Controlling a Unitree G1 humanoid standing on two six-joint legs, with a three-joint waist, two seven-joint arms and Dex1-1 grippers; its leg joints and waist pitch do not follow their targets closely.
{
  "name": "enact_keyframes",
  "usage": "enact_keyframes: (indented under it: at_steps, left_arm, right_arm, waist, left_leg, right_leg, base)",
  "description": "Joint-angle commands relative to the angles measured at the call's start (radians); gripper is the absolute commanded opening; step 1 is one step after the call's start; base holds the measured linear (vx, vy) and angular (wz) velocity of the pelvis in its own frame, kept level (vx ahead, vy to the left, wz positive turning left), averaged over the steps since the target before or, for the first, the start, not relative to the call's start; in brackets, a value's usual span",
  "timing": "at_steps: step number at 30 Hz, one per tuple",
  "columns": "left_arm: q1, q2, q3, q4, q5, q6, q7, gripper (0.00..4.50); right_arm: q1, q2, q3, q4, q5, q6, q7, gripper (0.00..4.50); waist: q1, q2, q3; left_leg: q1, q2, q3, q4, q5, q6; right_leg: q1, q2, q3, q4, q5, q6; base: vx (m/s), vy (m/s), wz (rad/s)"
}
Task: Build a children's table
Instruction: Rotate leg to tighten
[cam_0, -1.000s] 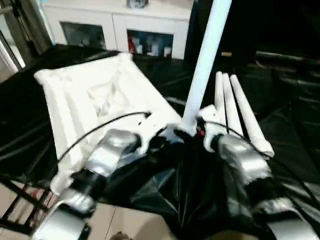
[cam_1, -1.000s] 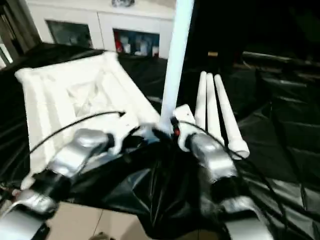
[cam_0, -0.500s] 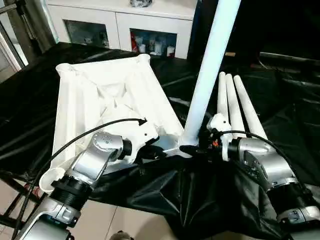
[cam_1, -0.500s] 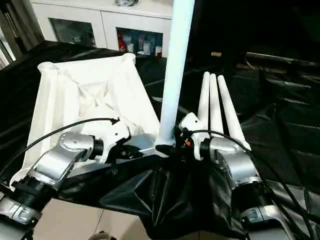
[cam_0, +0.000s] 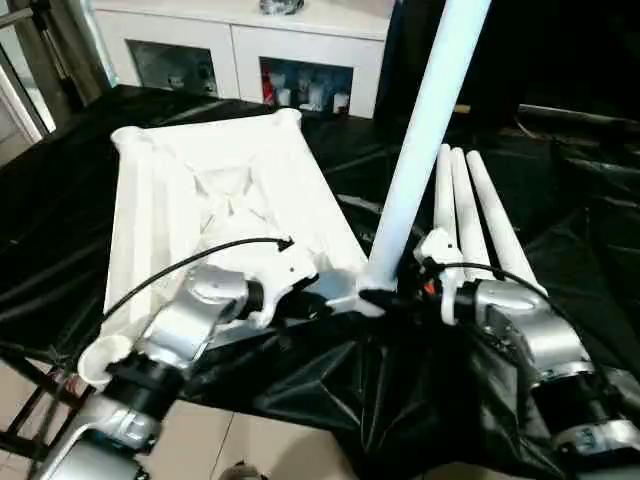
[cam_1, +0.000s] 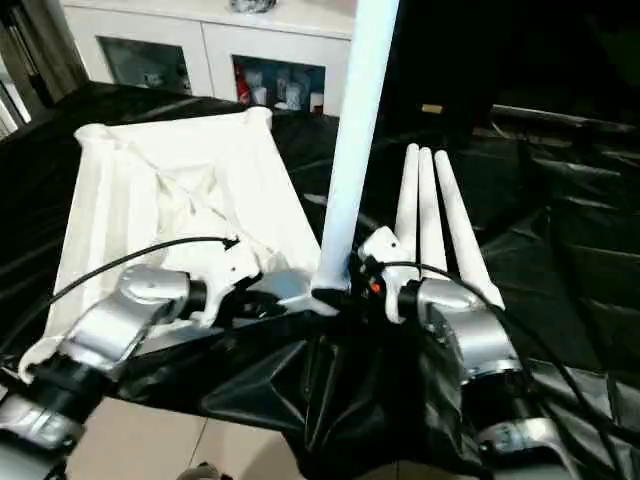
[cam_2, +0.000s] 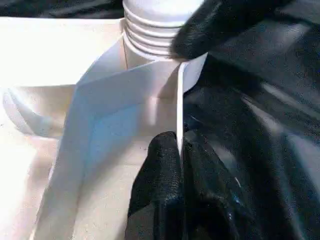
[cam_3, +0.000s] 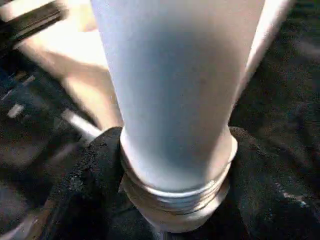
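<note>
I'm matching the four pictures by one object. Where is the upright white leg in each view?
Left eye view: upright leg rises right of centre from the tabletop's near corner.
Right eye view: centre, rising past the top edge.
Left wrist view: its threaded base at the top.
Right wrist view: centre, the right pincer around its base.
Shared landmark: the threaded collar.

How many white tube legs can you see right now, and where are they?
4. One long white tapered tube leg stands upright in the white plastic tabletop's near corner socket; three more lie side by side on the black cloth beside it.
</note>
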Motion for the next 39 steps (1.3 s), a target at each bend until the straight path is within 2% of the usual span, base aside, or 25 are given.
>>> enact_keyframes:
  at_steps: [1, 2, 4, 5, 6, 9, 12, 14, 16, 18, 20, 25, 26, 29, 31, 34, 36, 39]
  left_arm:
    - [-0.073, -0.083, 0.053, 0.048, -0.014, 0.006, 0.134, 0.00]
    - [-0.089, -0.101, 0.060, 0.071, -0.011, 0.011, 0.163, 0.00]
    - [-0.163, -0.178, 0.099, 0.168, -0.007, 0.032, 0.303, 0.00]
    - [-0.170, -0.185, 0.101, 0.176, -0.007, 0.033, 0.315, 0.00]
    - [-0.191, -0.208, 0.110, 0.201, -0.008, 0.034, 0.351, 0.00]
    - [-0.220, -0.250, 0.112, 0.228, -0.005, 0.035, 0.384, 0.00]
    - [-0.214, -0.252, 0.087, 0.216, 0.002, 0.012, 0.341, 0.00]
    - [-0.206, -0.246, 0.077, 0.208, 0.004, -0.003, 0.322, 0.00]
    - [-0.190, -0.224, 0.072, 0.205, 0.005, -0.023, 0.287, 0.00]
    - [-0.179, -0.209, 0.071, 0.196, 0.001, -0.029, 0.266, 0.00]
    - [-0.156, -0.177, 0.062, 0.173, -0.006, -0.047, 0.220, 0.00]
    - [-0.117, -0.124, 0.046, 0.122, -0.019, -0.054, 0.135, 0.00]
    - [-0.098, -0.100, 0.039, 0.090, -0.031, -0.061, 0.086, 0.00]
    - [-0.081, -0.077, 0.032, 0.061, -0.041, -0.060, 0.044, 0.00]
    - [-0.032, -0.005, 0.016, -0.032, -0.073, -0.069, -0.074, 0.00]
    - [-0.018, 0.027, 0.009, -0.062, -0.084, -0.066, -0.120, 0.00]
    - [-0.014, 0.036, 0.008, -0.067, -0.085, -0.065, -0.131, 0.00]
    - [0.000, 0.059, 0.005, -0.087, -0.090, -0.059, -0.162, 0.00]
  right_arm:
    - [-0.020, 0.066, -0.003, 0.045, -0.005, 0.052, -0.119, 2.77]
    - [-0.025, 0.084, -0.010, 0.054, -0.004, 0.062, -0.147, 2.77]
    - [-0.064, 0.170, -0.031, 0.100, -0.008, 0.076, -0.272, 2.77]
    - [-0.069, 0.178, -0.033, 0.107, -0.009, 0.076, -0.286, 2.77]
    - [-0.086, 0.205, -0.037, 0.130, -0.014, 0.073, -0.328, 2.77]
    - [-0.122, 0.251, -0.037, 0.180, -0.034, 0.049, -0.400, 2.77]
    - [-0.136, 0.263, -0.020, 0.188, -0.047, 0.022, -0.382, 2.77]
    - [-0.135, 0.262, -0.024, 0.183, -0.043, 0.023, -0.374, 3.33]
    - [-0.130, 0.243, -0.037, 0.166, -0.041, 0.023, -0.353, 3.47]
    - [-0.128, 0.225, -0.032, 0.161, -0.054, 0.008, -0.344, 3.49]
    - [-0.121, 0.190, -0.019, 0.152, -0.063, -0.008, -0.303, 3.49]
    - [-0.096, 0.129, 0.016, 0.100, -0.056, -0.023, -0.177, 3.49]
    - [-0.082, 0.099, 0.031, 0.071, -0.054, -0.026, -0.123, 3.49]
    - [-0.070, 0.070, 0.043, 0.045, -0.051, -0.029, -0.074, 3.49]
    - [-0.042, -0.020, 0.061, -0.012, -0.036, -0.041, 0.069, 3.49]
    - [-0.032, -0.065, 0.058, -0.031, -0.016, -0.047, 0.144, 3.49]
    - [-0.031, -0.077, 0.057, -0.034, -0.011, -0.048, 0.162, 3.49]
    - [-0.028, -0.102, 0.052, -0.041, -0.001, -0.052, 0.204, 3.49]
  waist:
    - [-0.004, -0.015, -0.066]
    - [-0.002, -0.010, -0.067]
    - [-0.002, -0.012, -0.066]
    - [-0.005, -0.007, -0.067]
    - [-0.001, -0.010, -0.072]
    - [-0.003, -0.008, -0.074]
    - [-0.001, -0.006, -0.074]
    - [-0.001, -0.007, -0.075]
    - [-0.001, -0.007, -0.074]
    - [-0.001, -0.008, -0.072]
    - [-0.002, -0.009, -0.070]
    - [-0.003, -0.008, -0.068]
    - [-0.004, -0.010, -0.068]
    - [-0.002, -0.008, -0.070]
    - [0.000, -0.010, -0.069]
    - [0.001, -0.006, -0.069]
    - [0.005, -0.006, -0.070]
    - [0.004, -0.007, -0.069]
  left_leg:
    - [-0.001, -0.003, 0.009, -0.069, -0.167, 0.012]
    - [0.002, -0.003, 0.007, -0.070, -0.172, 0.004]
    - [0.003, -0.004, 0.008, -0.070, -0.184, 0.000]
    - [0.000, -0.007, 0.007, -0.068, -0.183, -0.005]
    - [0.001, -0.006, 0.006, -0.068, -0.166, -0.003]
    - [-0.004, -0.005, 0.005, -0.068, -0.150, 0.004]
    - [-0.006, -0.005, 0.005, -0.066, -0.140, 0.016]
    - [-0.007, -0.004, 0.006, -0.065, -0.130, 0.025]
    - [-0.007, -0.004, 0.007, -0.065, -0.130, 0.030]
    - [-0.007, -0.004, 0.007, -0.067, -0.153, 0.029]
    - [-0.005, -0.002, 0.006, -0.069, -0.171, 0.026]
    - [-0.005, 0.002, 0.006, -0.072, -0.193, 0.023]
    - [-0.006, 0.001, 0.006, -0.072, -0.189, 0.025]
    - [-0.005, 0.004, 0.006, -0.070, -0.175, 0.029]
    - [-0.006, 0.006, 0.004, -0.071, -0.174, 0.032]
    - [-0.001, 0.006, 0.009, -0.068, -0.183, 0.044]
    - [0.000, 0.007, 0.010, -0.066, -0.165, 0.045]
    - [-0.004, 0.005, 0.008, -0.067, -0.174, 0.043]
  right_leg:
    - [0.059, -0.045, 0.044, -0.081, -0.318, -0.139]
    - [0.058, -0.048, 0.043, -0.082, -0.337, -0.135]
    - [0.056, -0.048, 0.043, -0.087, -0.350, -0.125]
    - [0.056, -0.046, 0.043, -0.087, -0.349, -0.124]
    - [0.059, -0.047, 0.043, -0.084, -0.320, -0.123]
    - [0.061, -0.046, 0.043, -0.074, -0.244, -0.143]
    - [0.065, -0.045, 0.042, -0.070, -0.194, -0.159]
    - [0.066, -0.045, 0.042, -0.069, -0.175, -0.165]
    - [0.065, -0.045, 0.042, -0.069, -0.175, -0.169]
    - [0.065, -0.047, 0.042, -0.074, -0.217, -0.161]
    - [0.064, -0.049, 0.042, -0.079, -0.256, -0.150]
    - [0.062, -0.048, 0.042, -0.081, -0.285, -0.138]
    - [0.062, -0.048, 0.042, -0.080, -0.279, -0.140]
    - [0.062, -0.048, 0.043, -0.074, -0.248, -0.154]
    - [0.066, -0.049, 0.043, -0.073, -0.242, -0.159]
    - [0.057, -0.046, 0.044, -0.072, -0.234, -0.174]
    - [0.057, -0.045, 0.046, -0.066, -0.186, -0.198]
    - [0.061, -0.047, 0.044, -0.066, -0.198, -0.198]
  base:
    - [0.000, 0.000, 0.00]
    - [0.000, 0.000, 0.00]
    - [0.000, 0.000, 0.00]
    - [0.000, 0.000, 0.00]
    - [0.000, 0.000, 0.00]
    - [0.000, 0.000, 0.00]
    - [0.000, 0.000, 0.00]
    - [0.000, 0.000, 0.00]
    - [0.000, 0.000, 0.00]
    - [0.000, 0.000, 0.00]
    - [0.000, 0.000, 0.00]
    - [0.000, 0.000, 0.00]
    - [0.000, 0.000, 0.00]
    - [0.000, 0.000, 0.00]
    - [0.000, 0.000, 0.00]
    - [0.000, 0.000, 0.00]
    - [0.000, 0.000, 0.00]
    - [0.000, 0.000, 0.00]
